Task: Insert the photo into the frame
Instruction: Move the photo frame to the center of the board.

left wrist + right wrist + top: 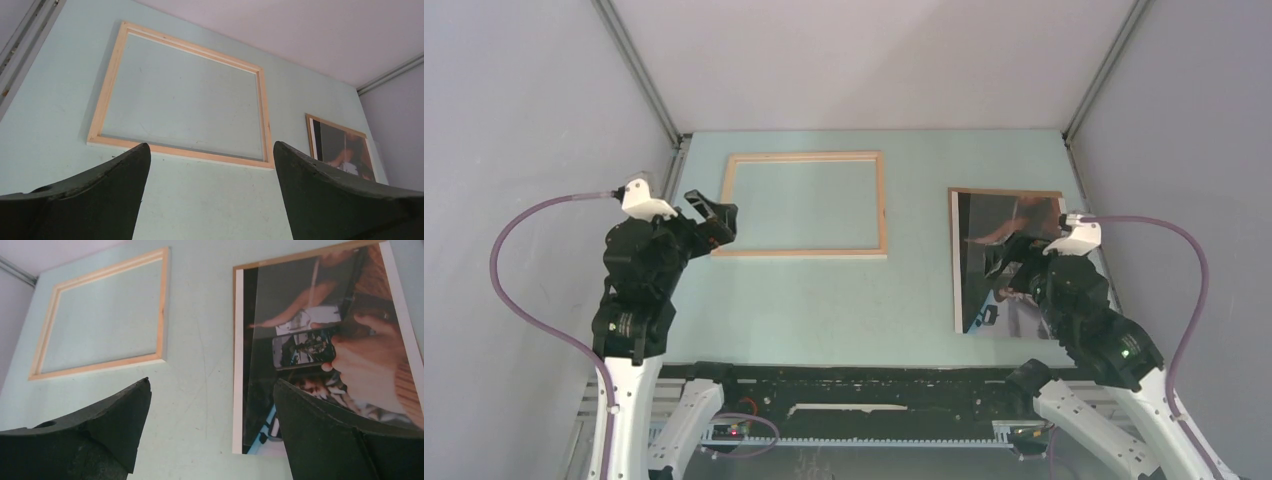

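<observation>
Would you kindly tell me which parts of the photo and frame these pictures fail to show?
Top view: the right arm covers part of the right side of the photo.
Left wrist view: a finger of the left hand hides the photo's near end.
All views: the underside of the frame is unseen.

The frame (109,82) is pale bare wood, smooth. The photo (320,340) is glossy and mirrors light. The tabletop (824,300) is matt. My right gripper (211,381) has dark, matt fingers (100,440).

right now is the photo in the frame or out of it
Out. The photo lies flat on the table right of the frame, apart from it; only bare table shows inside the frame.
</observation>
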You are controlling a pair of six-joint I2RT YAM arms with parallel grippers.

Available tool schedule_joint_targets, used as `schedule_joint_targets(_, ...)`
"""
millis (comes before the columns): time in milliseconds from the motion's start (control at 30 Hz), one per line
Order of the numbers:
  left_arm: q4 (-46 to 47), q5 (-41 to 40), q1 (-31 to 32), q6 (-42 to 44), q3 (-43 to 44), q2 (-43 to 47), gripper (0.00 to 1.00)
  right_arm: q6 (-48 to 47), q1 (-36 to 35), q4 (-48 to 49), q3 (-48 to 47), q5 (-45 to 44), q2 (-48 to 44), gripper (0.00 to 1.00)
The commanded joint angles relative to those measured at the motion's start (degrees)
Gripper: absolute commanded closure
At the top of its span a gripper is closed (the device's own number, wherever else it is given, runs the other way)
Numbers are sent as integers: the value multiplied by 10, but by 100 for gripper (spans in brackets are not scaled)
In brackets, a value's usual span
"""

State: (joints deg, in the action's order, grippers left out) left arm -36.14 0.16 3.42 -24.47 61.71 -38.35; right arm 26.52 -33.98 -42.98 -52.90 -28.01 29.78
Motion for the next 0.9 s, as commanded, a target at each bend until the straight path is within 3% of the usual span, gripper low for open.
schedule_joint_targets(0, 17, 8, -5, 6, 2, 8, 0, 7, -7, 20, 23, -3, 19, 0)
schedule_joint_targets(233, 110, 4, -6, -8, -82, 62, 0, 7, -5, 102, 78, 40, 90, 0)
schedule_joint_targets(333, 154, 39, -5, -12, -105, 69, 0, 39, 15, 144, 95, 80, 143, 0)
schedule_joint_targets(533, 145, 86, -6, 13, -89, 16, 0, 73, 137, 263, 105, 365, 305, 0)
schedule_joint_targets(600, 143, 91, -6, 21, -98, 2, 0, 79, 156, 307, 94, 420, 367, 0)
schedule_joint_targets(867, 136, 89, -5, 65, -119, -10, 0, 30, 86, 259, -82, 379, 606, 1)
